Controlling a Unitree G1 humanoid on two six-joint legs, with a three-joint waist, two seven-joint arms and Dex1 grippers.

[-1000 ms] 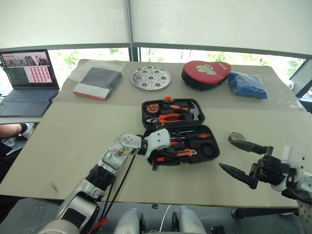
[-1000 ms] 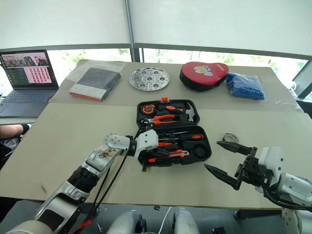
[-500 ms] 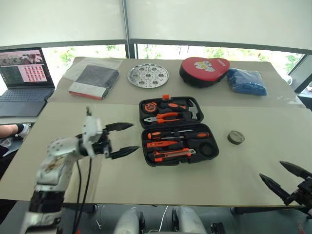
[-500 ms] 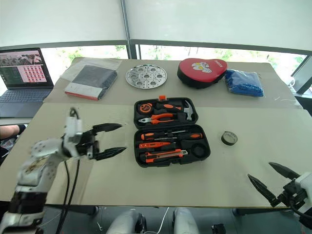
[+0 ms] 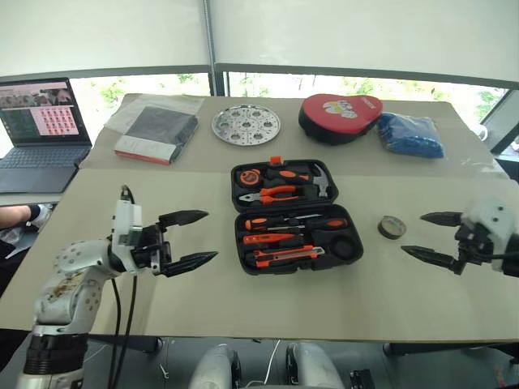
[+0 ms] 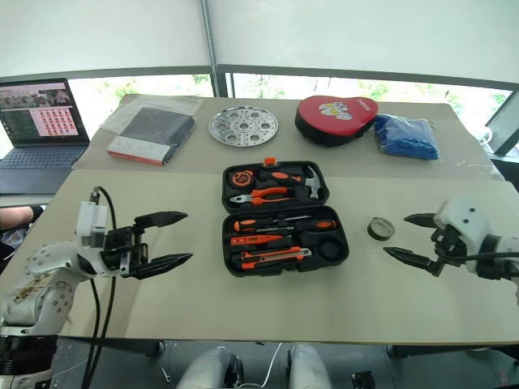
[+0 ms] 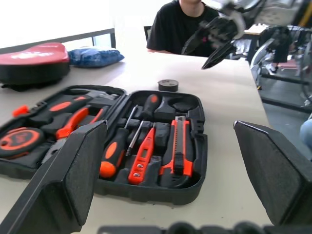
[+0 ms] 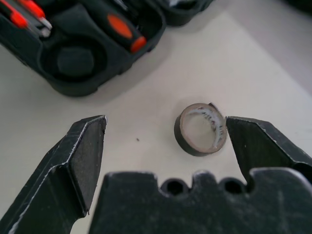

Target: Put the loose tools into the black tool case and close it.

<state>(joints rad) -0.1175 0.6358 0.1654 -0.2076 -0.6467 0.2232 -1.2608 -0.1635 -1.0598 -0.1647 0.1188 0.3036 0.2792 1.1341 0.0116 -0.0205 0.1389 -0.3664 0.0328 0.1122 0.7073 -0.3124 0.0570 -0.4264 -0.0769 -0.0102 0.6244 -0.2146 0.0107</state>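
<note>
R gripper (image 5: 432, 237), jaws apart, is nearing the tape roll (image 5: 392, 227) lying on the table just R of the open tool case (image 5: 297, 215); it needs centering w/ fingers straddling before closing.

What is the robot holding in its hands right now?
Nothing. The left end effector and the right end effector are both open and empty; the tape roll lies on the table.

The tool case (image 5: 296, 215) lies open mid-worktop (image 5: 162, 308), with screwdrivers (image 5: 296, 224) and utility knife (image 5: 288, 256) in its near half. The tape roll (image 5: 392, 227) sits on the worktop right of it, the pouch (image 5: 340, 118) behind.
</note>
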